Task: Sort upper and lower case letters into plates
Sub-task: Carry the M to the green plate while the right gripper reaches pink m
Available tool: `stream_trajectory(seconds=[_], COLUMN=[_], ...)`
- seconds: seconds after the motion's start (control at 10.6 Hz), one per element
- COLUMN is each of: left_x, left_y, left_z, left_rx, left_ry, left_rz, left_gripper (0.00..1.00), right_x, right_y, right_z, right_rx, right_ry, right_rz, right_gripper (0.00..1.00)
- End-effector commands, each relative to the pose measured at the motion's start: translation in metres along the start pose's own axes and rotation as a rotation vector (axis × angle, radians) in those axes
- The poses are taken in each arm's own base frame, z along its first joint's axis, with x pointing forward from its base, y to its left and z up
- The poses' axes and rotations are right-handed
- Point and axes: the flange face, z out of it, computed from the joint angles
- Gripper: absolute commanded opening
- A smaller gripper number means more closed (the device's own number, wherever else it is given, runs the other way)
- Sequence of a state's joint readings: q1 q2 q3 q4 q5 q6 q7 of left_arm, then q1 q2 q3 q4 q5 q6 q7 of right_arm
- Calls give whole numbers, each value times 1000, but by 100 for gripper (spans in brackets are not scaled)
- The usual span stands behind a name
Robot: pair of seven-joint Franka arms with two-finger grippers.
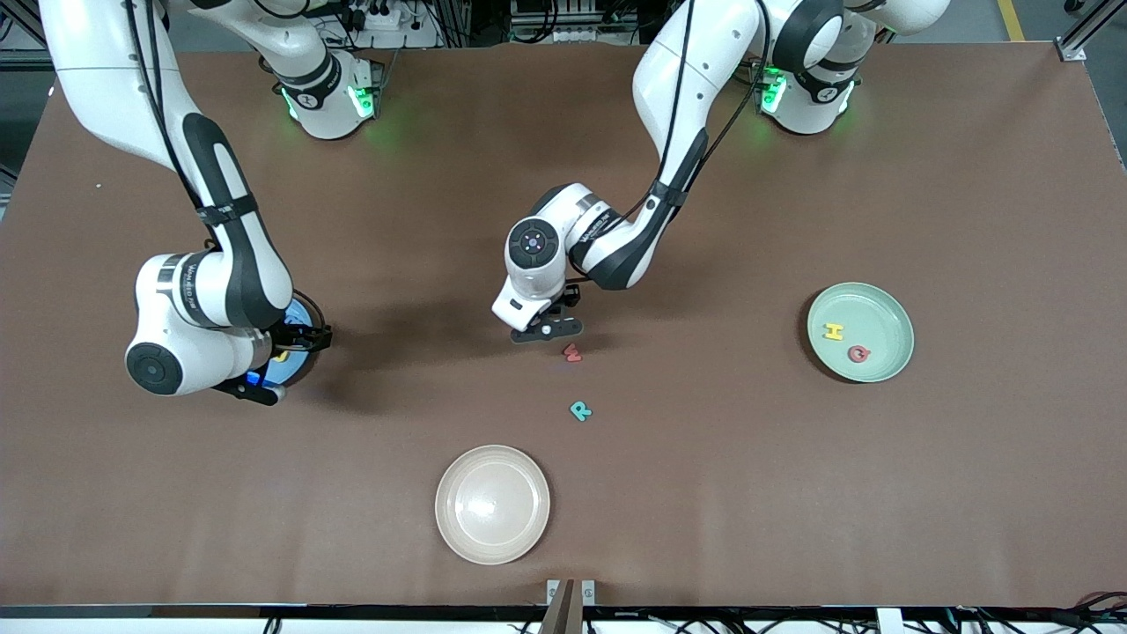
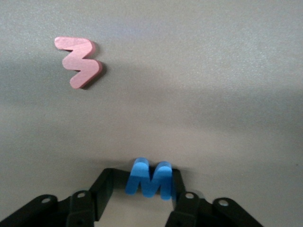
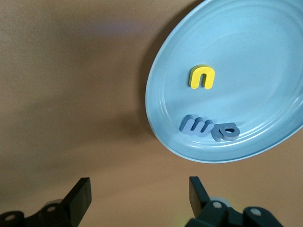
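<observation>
Nearest the front edge of the table (image 1: 792, 528), about mid-length, sits the cream plate (image 1: 492, 504), nothing in it. Farther in lies a teal letter R (image 1: 580, 410), then a pink letter w (image 1: 572, 353) (image 2: 79, 62), both flat on the brown surface.

Left gripper (image 1: 546, 332) (image 2: 143, 198) is low at mid-table, just beside the pink w. The front view shows only its dark fingers; the left wrist view shows what that hides: a blue letter M (image 2: 149, 178) standing on edge between the fingers, which are closing on it, not yet clamped. The left arm reaches out from its base, elbow high, wrist bent down.

Mint green plate (image 1: 860, 332) lies toward the left arm's end of the table, holding a yellow H (image 1: 833, 331) and a red letter (image 1: 859, 354), which one I cannot tell.

Blue plate (image 1: 304, 339) (image 3: 227, 85) lies toward the right arm's end, mostly hidden by the right arm in the front view. The right wrist view shows its contents: a yellow n (image 3: 202, 77), a grey m (image 3: 195, 126) and a grey e (image 3: 226, 132), touching. Right gripper (image 1: 264, 385) (image 3: 139, 196) hangs beside that plate's rim, fingers apart, holding nothing, arm folded with forearm pointing down.
</observation>
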State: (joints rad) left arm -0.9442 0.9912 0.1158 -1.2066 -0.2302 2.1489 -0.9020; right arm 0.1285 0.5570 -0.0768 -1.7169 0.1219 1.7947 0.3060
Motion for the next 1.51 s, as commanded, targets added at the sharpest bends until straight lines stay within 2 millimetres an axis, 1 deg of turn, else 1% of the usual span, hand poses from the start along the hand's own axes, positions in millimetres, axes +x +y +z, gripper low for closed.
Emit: stream_trajectory(seconds=[0.0,0.09,0.19,0.28,0.47,0.66,0.76,0.85,0.95,1.04,1.14,1.23,1.32,1.42], left_x=[-2,-2,-2,-2,-2,-1,1,8,19,27,43,63,78,87], left_y=[1,1,1,1,1,-5,-10,-17,-28,-36,-50,-70,-86,-100], left_z=[13,14,15,15,15,9,5,-10,-25,-42,-64,-87,-118,-143], left_rx=[4,5,6,6,6,42,62,79,100,106,105,98,85,69], left_ry=[-19,-20,-21,-21,-21,-49,-67,-79,-100,-108,-113,-128,-130,-125], left_rz=[13,13,13,13,15,36,37,42,35,22,-3,-25,-16,-14], left_gripper=[39,29,22,20,0,0,0,0,0,0,0,0,0,0], right_x=[-4,-5,-11,-12,-20,-30,-33,-33,-36,-37,-39,-45,-58,-60], right_y=[-5,-9,-22,-28,-53,-81,-90,-93,-102,-106,-117,-141,-182,-202], right_z=[-6,-6,-8,-15,-22,-26,-24,-23,-23,-24,-24,-29,-26,-28], right_rx=[13,12,0,4,-1,29,39,50,63,68,66,101,98,115], right_ry=[-1,2,11,22,45,45,39,33,27,29,35,29,40,45], right_rz=[29,41,61,90,130,180,193,197,211,213,232,291,314,366], right_gripper=[92,92,92,92,92,92,92,92,92,92,92,92,92,92])
